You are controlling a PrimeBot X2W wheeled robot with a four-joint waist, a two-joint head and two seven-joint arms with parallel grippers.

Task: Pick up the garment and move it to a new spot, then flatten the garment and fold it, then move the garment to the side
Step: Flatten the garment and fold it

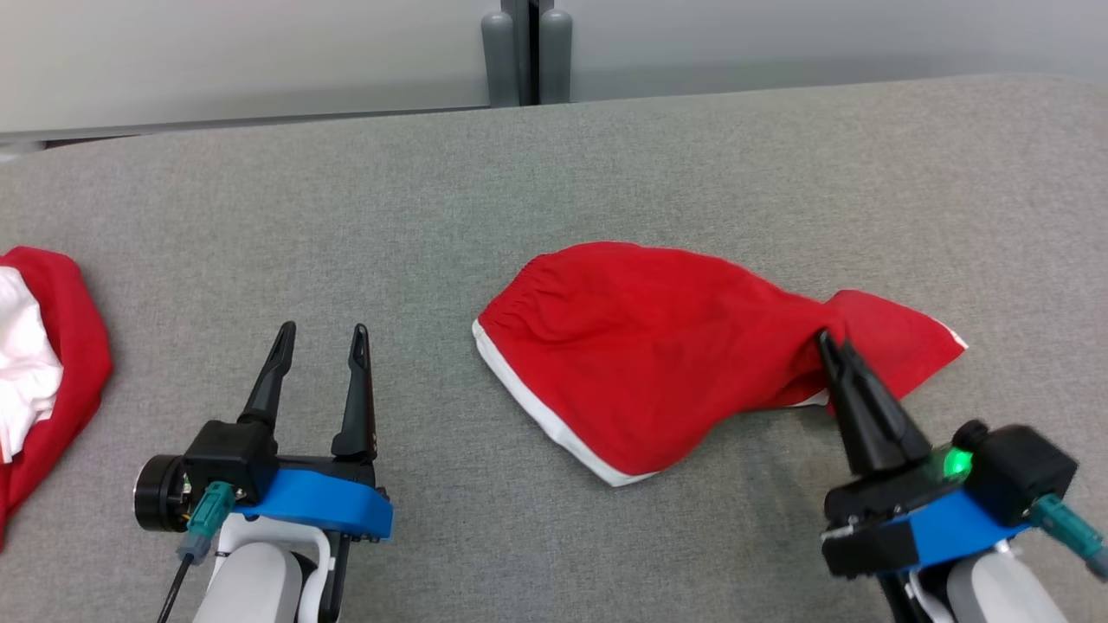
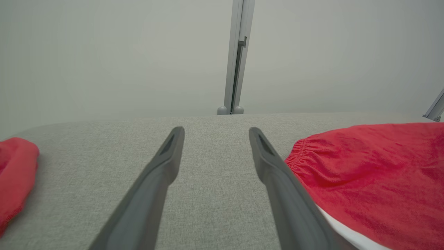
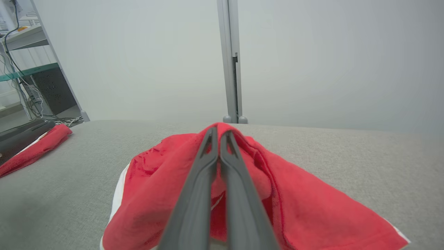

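Two pairs of dark fingers sit over a grey cloth-covered counter point(image 1: 554, 173). The right fingers point(image 1: 857, 407) are pressed together, pinching a raised fold near the right end of the red garment point(image 1: 640, 355). The garment lies crumpled a little right of the counter's middle, with white trim along its near edge. In the right wrist view the fabric peaks up around the closed tips. The left fingers point(image 1: 270, 381) stand apart with nothing between them, left of the garment's gathered waistband and clear of it. Another red and white cloth point(image 1: 52, 363) lies at the counter's far left edge, well apart.
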